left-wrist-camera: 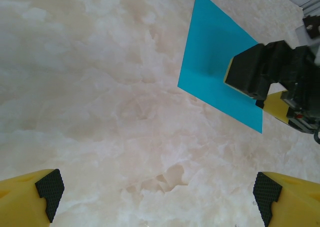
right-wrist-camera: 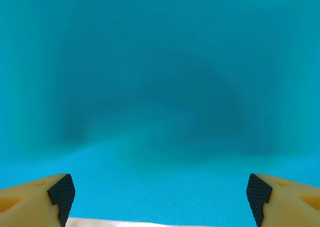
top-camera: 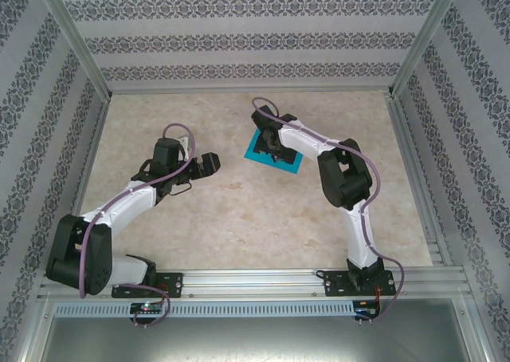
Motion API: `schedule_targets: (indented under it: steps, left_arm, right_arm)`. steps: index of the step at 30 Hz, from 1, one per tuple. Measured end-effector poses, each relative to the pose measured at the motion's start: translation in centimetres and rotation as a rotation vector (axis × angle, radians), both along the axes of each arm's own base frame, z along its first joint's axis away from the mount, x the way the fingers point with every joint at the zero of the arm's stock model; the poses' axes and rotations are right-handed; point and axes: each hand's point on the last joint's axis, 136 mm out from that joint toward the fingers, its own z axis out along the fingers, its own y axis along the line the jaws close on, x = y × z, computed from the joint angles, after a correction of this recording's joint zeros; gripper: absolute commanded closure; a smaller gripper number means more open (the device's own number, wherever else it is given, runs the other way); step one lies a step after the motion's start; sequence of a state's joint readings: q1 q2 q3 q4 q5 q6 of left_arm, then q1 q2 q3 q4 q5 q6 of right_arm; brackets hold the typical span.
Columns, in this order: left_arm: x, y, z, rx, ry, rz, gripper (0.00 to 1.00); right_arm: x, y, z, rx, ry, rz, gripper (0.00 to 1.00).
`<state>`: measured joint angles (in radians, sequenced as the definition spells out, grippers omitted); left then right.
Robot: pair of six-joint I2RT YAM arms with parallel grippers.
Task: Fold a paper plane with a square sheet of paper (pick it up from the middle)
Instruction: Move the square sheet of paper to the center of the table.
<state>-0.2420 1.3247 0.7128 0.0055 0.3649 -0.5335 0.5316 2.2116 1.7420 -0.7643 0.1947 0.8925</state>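
Observation:
The square sheet of paper (top-camera: 259,147) is teal-blue and lies flat on the marble table, right of centre towards the back. The sheet of paper (left-wrist-camera: 212,62) shows at the upper right of the left wrist view and the sheet of paper (right-wrist-camera: 160,87) spreads across the right wrist view. My right gripper (top-camera: 271,148) hangs close over the sheet's middle, jaws wide open, nothing between its pads (right-wrist-camera: 62,193). My left gripper (top-camera: 209,164) stands open over bare table to the left of the sheet, its pads (left-wrist-camera: 50,189) far apart. No paper plane is in view.
The marble tabletop (top-camera: 239,210) is bounded by aluminium rails and patterned walls on three sides. The right arm's gripper body (left-wrist-camera: 270,72) covers part of the sheet in the left wrist view.

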Motion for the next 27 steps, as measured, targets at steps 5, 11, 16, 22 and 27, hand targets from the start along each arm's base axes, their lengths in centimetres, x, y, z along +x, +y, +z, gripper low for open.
schedule_targets:
  steps: [5, 11, 16, 22, 27]
  left_arm:
    - [0.0, 0.0, 0.0, 0.001, -0.001, -0.002, 0.00]
    - [0.0, 0.0, 0.0, 0.001, -0.001, -0.002, 0.00]
    - [0.0, 0.0, 0.0, 0.002, 0.001, -0.002, 0.00]
    - [-0.3, 0.1, 0.3, 0.005, 0.000, -0.001, 0.00]
    - [-0.5, 0.2, 0.7, 0.005, -0.008, -0.001, 0.00]
  right_arm:
    - [-0.7, -0.5, -1.3, -0.040, 0.053, -0.003, 0.11]
    - [-1.3, -0.1, -1.6, -0.077, 0.063, 0.039, 0.19]
    - [-2.2, 1.2, -1.8, -0.062, 0.045, 0.094, 0.19]
    - [-4.1, 2.3, -1.9, -0.032, 0.056, 0.188, 0.19]
    - [-6.5, 2.9, -2.0, -0.027, 0.069, 0.283, 0.19]
